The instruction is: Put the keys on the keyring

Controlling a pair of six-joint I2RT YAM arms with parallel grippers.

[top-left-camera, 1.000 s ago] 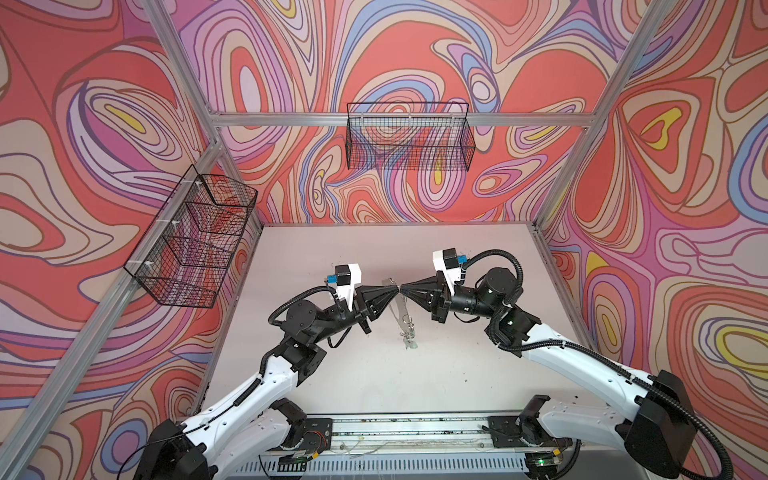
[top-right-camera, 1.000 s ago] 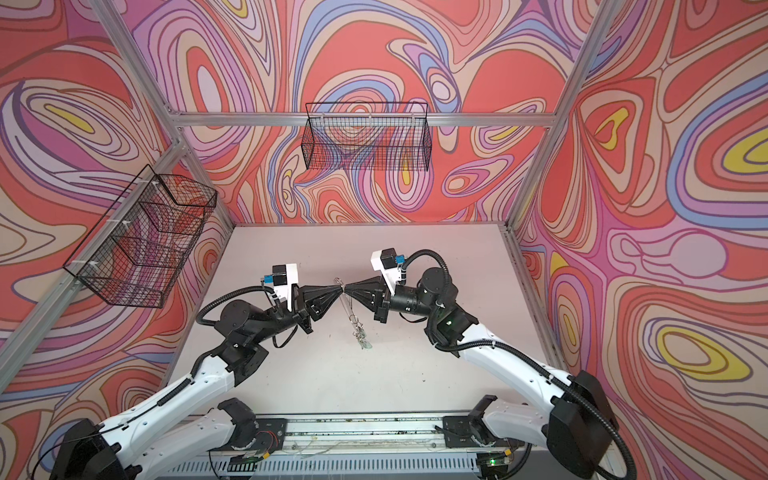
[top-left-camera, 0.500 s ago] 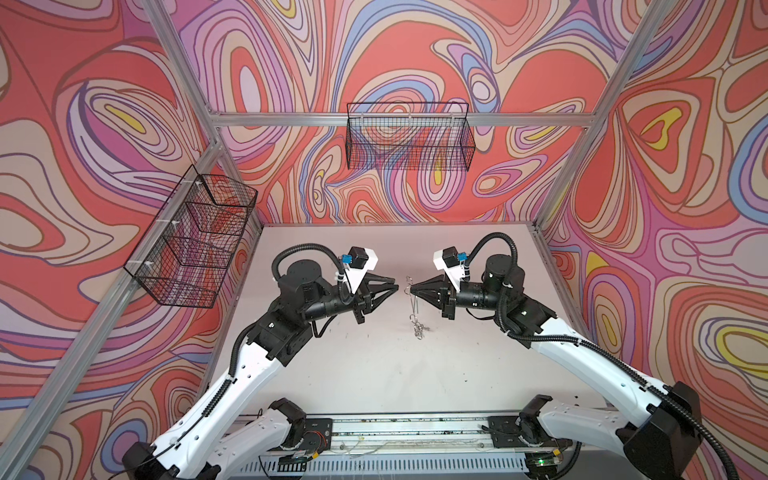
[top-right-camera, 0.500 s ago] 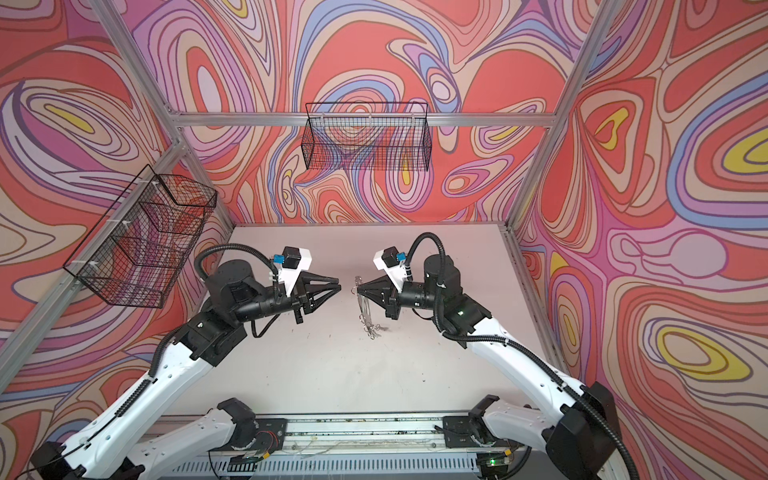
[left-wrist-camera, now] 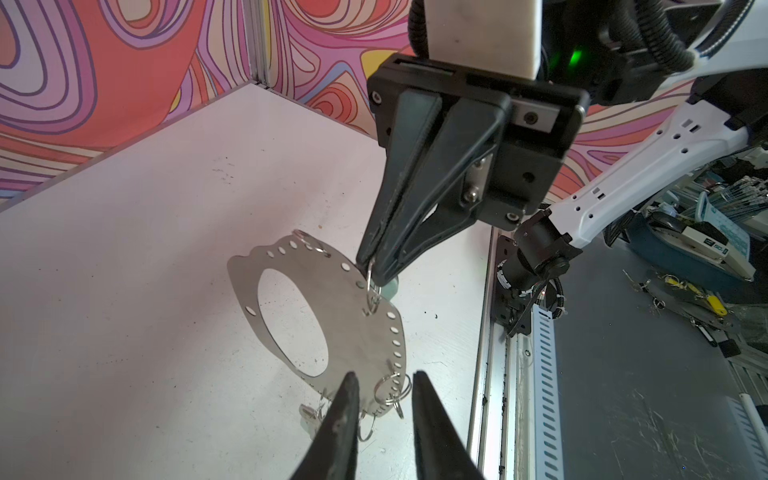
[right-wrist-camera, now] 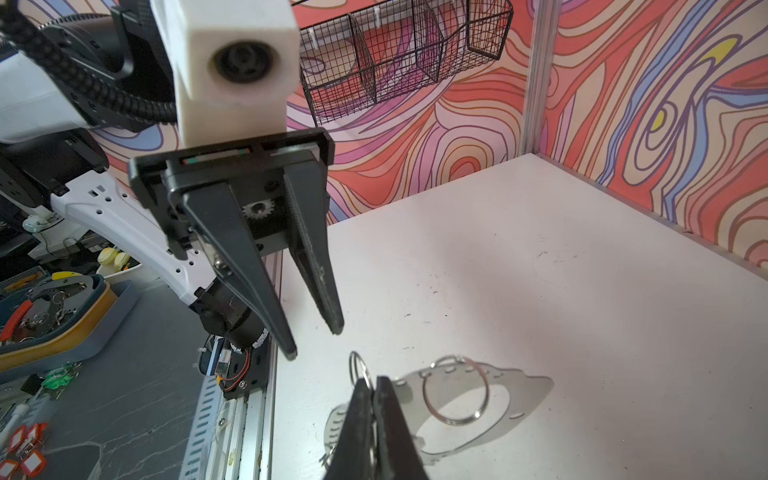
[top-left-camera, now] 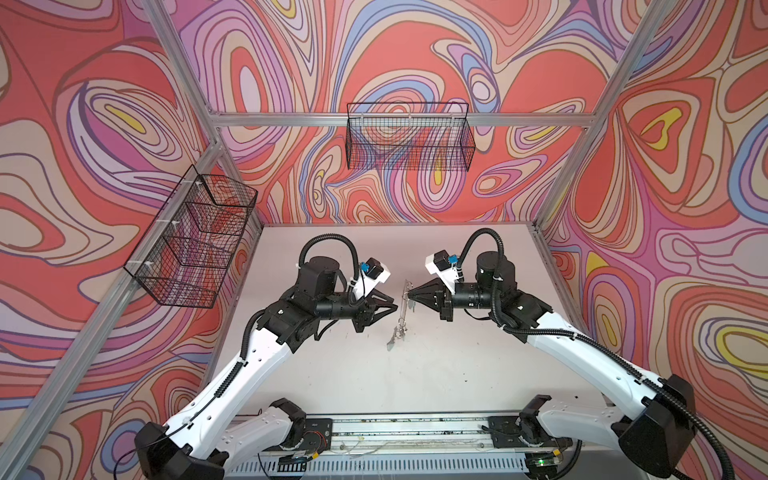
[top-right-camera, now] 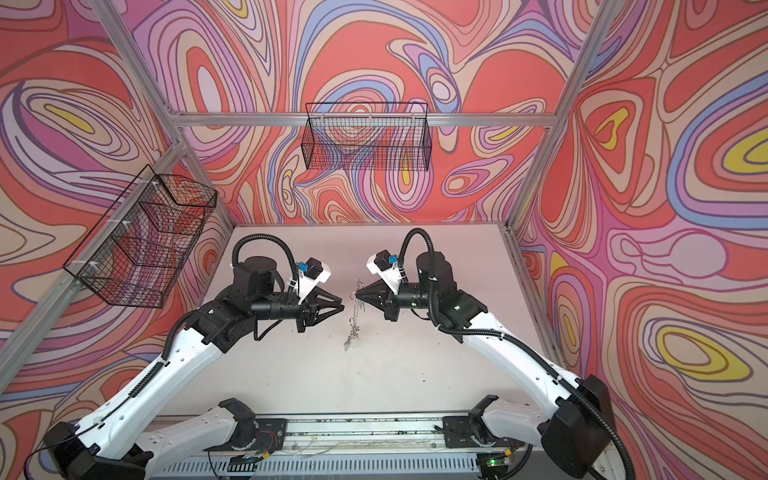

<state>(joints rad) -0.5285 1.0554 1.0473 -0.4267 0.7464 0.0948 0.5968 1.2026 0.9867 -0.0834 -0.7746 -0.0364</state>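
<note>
The keyring (left-wrist-camera: 349, 324) is a flat shiny oval plate with a big hole, and it shows edge-on in both top views (top-left-camera: 402, 316) (top-right-camera: 355, 316). It hangs over the middle of the table from my right gripper (top-left-camera: 409, 296) (right-wrist-camera: 370, 380), which is shut on a small wire loop (left-wrist-camera: 372, 297) at its rim. Small keys (left-wrist-camera: 309, 415) (top-left-camera: 392, 338) dangle from loops on its lower edge, well above the table. My left gripper (top-left-camera: 395, 304) (left-wrist-camera: 384, 376) stands just left of the plate, open by a narrow gap, with nothing between its fingers.
A larger wire ring (right-wrist-camera: 455, 390) hangs on the plate. Wire baskets hang on the left wall (top-left-camera: 195, 241) and the back wall (top-left-camera: 409, 137). A metal rail (top-left-camera: 415, 432) runs along the table's front edge. A tray of clutter (right-wrist-camera: 62, 307) sits off the table.
The two grippers were tip to tip at the keyring's top. The left one has let go and opened a little; the right one still holds the keyring.
</note>
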